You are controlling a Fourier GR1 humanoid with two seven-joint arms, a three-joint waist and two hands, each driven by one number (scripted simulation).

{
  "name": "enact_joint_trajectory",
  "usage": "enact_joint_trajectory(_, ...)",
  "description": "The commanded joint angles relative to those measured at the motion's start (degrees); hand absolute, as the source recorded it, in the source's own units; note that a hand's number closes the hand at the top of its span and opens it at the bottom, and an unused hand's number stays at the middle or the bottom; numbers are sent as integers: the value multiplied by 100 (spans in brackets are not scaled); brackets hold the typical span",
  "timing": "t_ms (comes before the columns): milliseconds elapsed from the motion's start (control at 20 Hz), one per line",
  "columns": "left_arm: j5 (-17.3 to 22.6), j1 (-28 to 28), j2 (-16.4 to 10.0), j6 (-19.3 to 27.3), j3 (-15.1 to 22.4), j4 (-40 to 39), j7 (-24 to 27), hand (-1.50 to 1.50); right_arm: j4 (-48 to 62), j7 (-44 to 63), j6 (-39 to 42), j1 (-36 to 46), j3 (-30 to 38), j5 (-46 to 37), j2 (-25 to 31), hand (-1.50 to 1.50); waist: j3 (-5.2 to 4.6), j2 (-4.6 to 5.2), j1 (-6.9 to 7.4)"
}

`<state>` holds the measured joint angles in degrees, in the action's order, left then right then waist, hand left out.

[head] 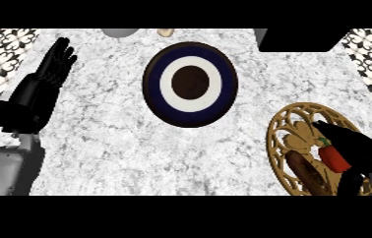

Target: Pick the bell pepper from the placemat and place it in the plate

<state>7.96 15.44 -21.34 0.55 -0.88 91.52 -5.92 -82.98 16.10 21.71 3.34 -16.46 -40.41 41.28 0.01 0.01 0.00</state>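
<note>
A red bell pepper (333,158) with a green stem lies on the gold openwork placemat (291,129) at the right edge of the counter. My right hand (353,142) is over the placemat with its black fingers stretched out over the pepper, hiding part of it. The plate (190,84), round with dark blue, white and brown rings, lies in the middle of the counter, up and left of the placemat. At the left edge, my left hand (55,65) rests open with its fingers pointing up, far from both.
The counter is mottled grey-white marble. A grey rounded object (120,32) and a small beige thing (166,32) sit at the far edge. A dark block (301,39) stands at the far right corner. Patterned tiles show at both upper sides.
</note>
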Motion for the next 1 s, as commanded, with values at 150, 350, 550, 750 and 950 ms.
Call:
enact_joint_trajectory(150, -38, -215, 45, -360, -240, 4, 242, 0, 627, -290, 138, 290, 231, -641, -71, -150, -2, -3, 5)
enact_joint_trajectory(350, -136, 93, 95, -155, -186, 10, -60, 0, 1112, -1149, -1259, 488, 228, -848, -511, 150, 7, 10, 18)
enact_joint_trajectory(550, -427, -277, 448, 113, 56, 137, 132, 0, 1086, -368, -2068, 208, 426, -1139, -1065, 150, 2, -5, -16)
enact_joint_trajectory(750, -199, -286, 129, 77, -356, 137, -94, 0, 824, 1300, -2877, -810, 1216, -830, -1903, 150, 8, -116, -570)
enact_joint_trajectory(950, -190, -466, 36, 28, -450, 186, -29, 0, -79, 2066, -3941, -1685, 1332, -1308, -2401, 150, -25, -156, -616)
